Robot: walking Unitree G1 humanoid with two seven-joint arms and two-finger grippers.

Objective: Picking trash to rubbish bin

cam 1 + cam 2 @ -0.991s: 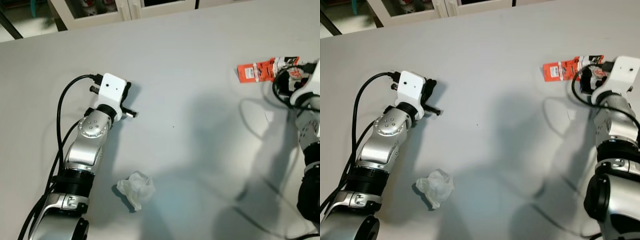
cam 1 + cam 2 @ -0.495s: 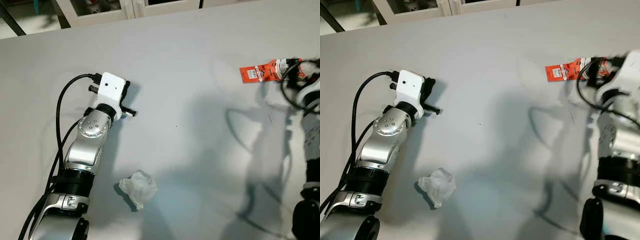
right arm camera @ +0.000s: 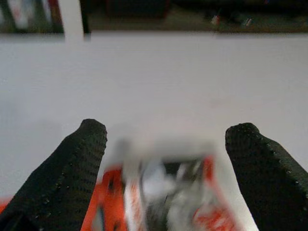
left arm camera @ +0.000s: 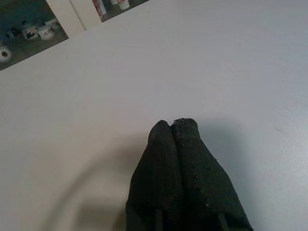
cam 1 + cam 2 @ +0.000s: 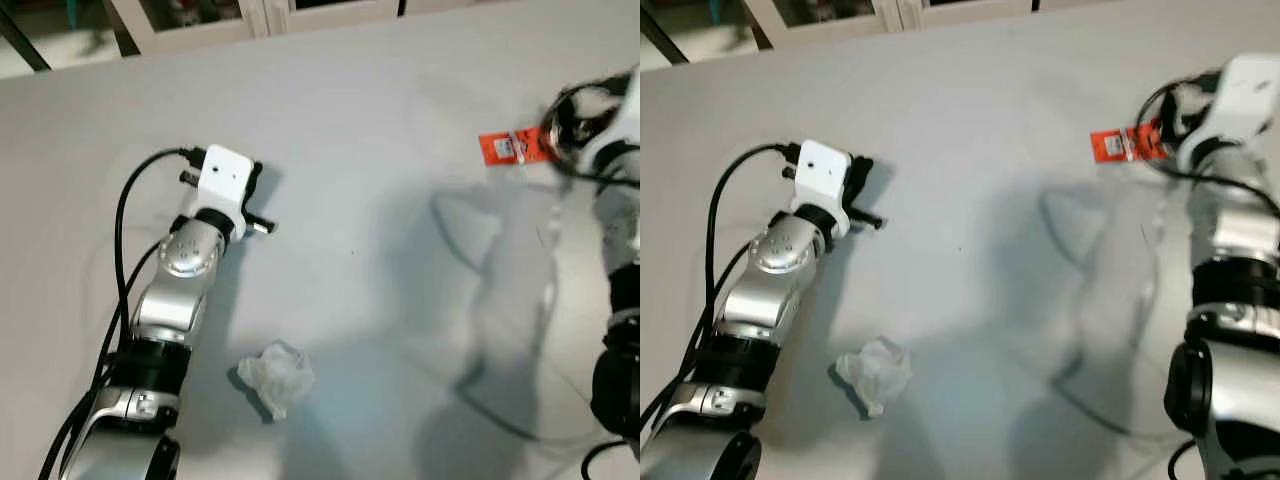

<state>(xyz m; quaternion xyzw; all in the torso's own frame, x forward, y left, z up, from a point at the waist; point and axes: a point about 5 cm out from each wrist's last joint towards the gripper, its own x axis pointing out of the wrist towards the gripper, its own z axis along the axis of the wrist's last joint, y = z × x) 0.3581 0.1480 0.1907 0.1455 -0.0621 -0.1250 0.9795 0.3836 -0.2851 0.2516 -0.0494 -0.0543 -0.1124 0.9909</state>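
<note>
**Q:** Since a second ago, what has moved?

**A:** Right gripper (image 3: 166, 168). It has travelled forward over the flat red-orange printed plastic wrapper (image 5: 510, 147), so its white camera housing now covers the wrapper's near end; before, more of the packet lay exposed. The wrapper itself rests at the same spot on the pale grey tabletop (image 5: 380, 120). The fingers (image 3: 72, 168) stand wide apart, one on either side of the wrapper, holding nothing.

**Q:** What does that mean for the task?

**A:** Judged from this, the approach is nearly done and the closing step has not yet begun. No bin is in sight, so carrying remains.

**Q:** How does the wrapper look?

**A:** Thin, flat against the table, red-orange with white print; blurred in the right wrist view. Lying so flat, it will likely be hard to pinch.

**Q:** And farther from the wrapper?

**A:** Well away from it, across the table, lies a crumpled white tissue wad (image 5: 275, 376). Beyond the wad from the wrapper, just beside it, lies the left arm, whose left gripper (image 4: 175, 129) rests on the table with fingers pressed together, empty.
</note>
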